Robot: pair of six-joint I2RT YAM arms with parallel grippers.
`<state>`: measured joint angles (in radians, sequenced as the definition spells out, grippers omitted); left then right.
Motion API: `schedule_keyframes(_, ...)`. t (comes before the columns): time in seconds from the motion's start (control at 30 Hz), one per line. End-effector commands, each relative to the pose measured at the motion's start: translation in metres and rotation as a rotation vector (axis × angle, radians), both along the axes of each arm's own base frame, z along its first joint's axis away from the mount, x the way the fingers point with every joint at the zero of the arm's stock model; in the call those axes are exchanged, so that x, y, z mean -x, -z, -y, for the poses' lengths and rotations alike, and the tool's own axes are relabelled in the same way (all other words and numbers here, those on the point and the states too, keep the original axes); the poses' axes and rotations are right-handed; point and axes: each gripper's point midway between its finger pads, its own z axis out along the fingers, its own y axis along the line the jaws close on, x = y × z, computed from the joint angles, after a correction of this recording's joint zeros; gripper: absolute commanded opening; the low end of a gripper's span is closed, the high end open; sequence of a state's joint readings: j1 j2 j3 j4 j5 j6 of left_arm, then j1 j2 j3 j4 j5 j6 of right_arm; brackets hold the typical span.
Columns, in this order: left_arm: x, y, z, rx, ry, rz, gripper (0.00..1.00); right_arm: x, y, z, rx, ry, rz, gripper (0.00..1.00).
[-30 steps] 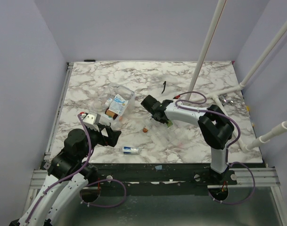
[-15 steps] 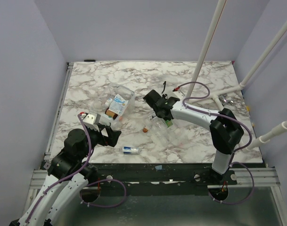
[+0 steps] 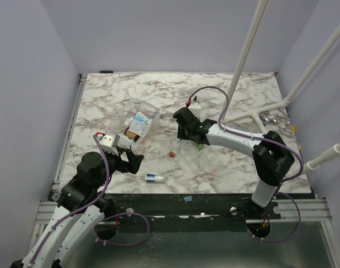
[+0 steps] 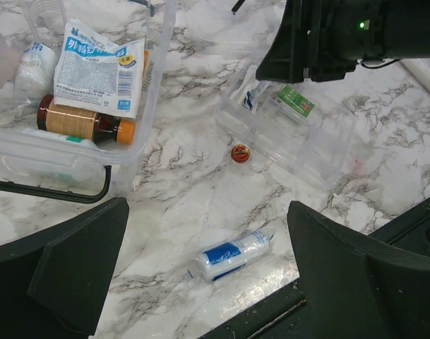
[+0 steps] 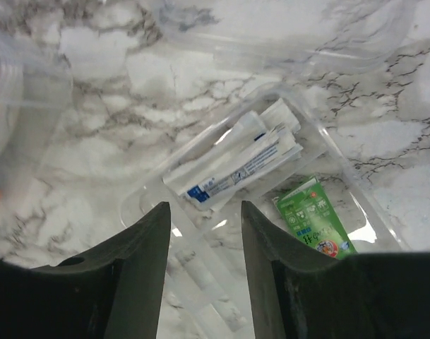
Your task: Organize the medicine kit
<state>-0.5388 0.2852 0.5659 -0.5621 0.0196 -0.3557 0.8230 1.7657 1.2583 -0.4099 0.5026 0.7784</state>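
A clear box point(image 3: 152, 110) at the left middle holds a white and blue packet point(image 4: 98, 67), a brown bottle point(image 4: 73, 121) and a white bottle point(image 4: 32, 67). A clear tray point(image 4: 320, 152) lies right of it, with white sachets point(image 5: 236, 166) and a green packet point(image 5: 313, 219) in it. My right gripper point(image 5: 206, 233) hangs open over that tray, holding nothing. A small red cap point(image 4: 239, 152) lies loose on the table. A blue and white bandage roll point(image 4: 232, 256) lies near the front edge. My left gripper point(image 4: 207, 282) is open above the roll.
White pipes point(image 3: 245, 50) rise at the right, with a small metal part point(image 3: 268, 118) beside them. A second clear plastic piece point(image 5: 285, 35) lies just beyond the tray. The table's front edge point(image 3: 186, 194) runs close in front of the roll.
My right arm has swung a little right and its wrist has risen over the tray, with its cable looping higher. My left arm and the loose items have not moved.
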Motion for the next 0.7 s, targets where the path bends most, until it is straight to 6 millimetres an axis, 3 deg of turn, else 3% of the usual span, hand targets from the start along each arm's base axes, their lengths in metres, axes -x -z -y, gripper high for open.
schedule_keyframes(0.0,-0.002,-0.005,-0.001,0.009,-0.007,0.026,0.98,0.027,0.003,-0.023,0.016,-0.371,-0.025,0.50)
schedule_keyframes(0.37,-0.004,-0.010,-0.009,0.000,-0.050,0.049,0.98,0.094,-0.023,-0.072,-0.013,-0.890,0.062,0.61)
schedule_keyframes(0.57,-0.005,-0.012,-0.013,0.000,-0.070,0.057,0.98,0.133,-0.011,-0.095,0.012,-1.149,0.110,0.66)
schedule_keyframes(0.67,-0.006,-0.012,-0.013,-0.002,-0.075,0.057,0.98,0.142,-0.004,-0.102,0.018,-1.226,0.137,0.68)
